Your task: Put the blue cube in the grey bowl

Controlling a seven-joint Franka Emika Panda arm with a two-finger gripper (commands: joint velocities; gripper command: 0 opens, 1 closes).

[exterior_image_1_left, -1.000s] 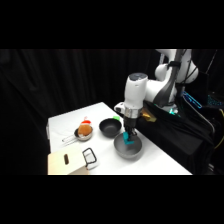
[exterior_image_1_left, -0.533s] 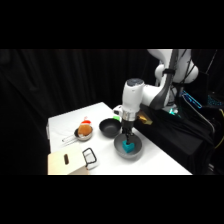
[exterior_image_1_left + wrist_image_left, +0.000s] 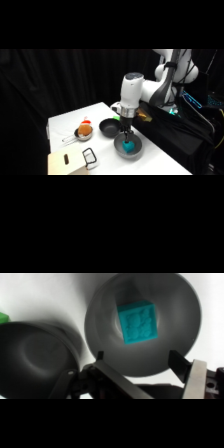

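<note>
Blue cube (image 3: 138, 322) lies inside the grey bowl (image 3: 185, 309), resting flat on the bowl's floor, free of any contact with the gripper (image 3: 142, 366). The wrist view shows the two fingers spread apart on either side of the bowl's near rim, holding nothing, with the cube visible in the gap between them. The side view confirms the cube (image 3: 129, 146) in the bowl (image 3: 120, 149) and places the gripper (image 3: 125, 134) directly above it (finger spacing cannot be judged from this angle). Only the side view shows the small pan (image 3: 79, 136) with an orange object and the wooden board (image 3: 67, 162) at the table's front. The black bowl (image 3: 108, 127) stands just beside the grey bowl; the wrist view shows it (image 3: 35, 359) too.
</note>
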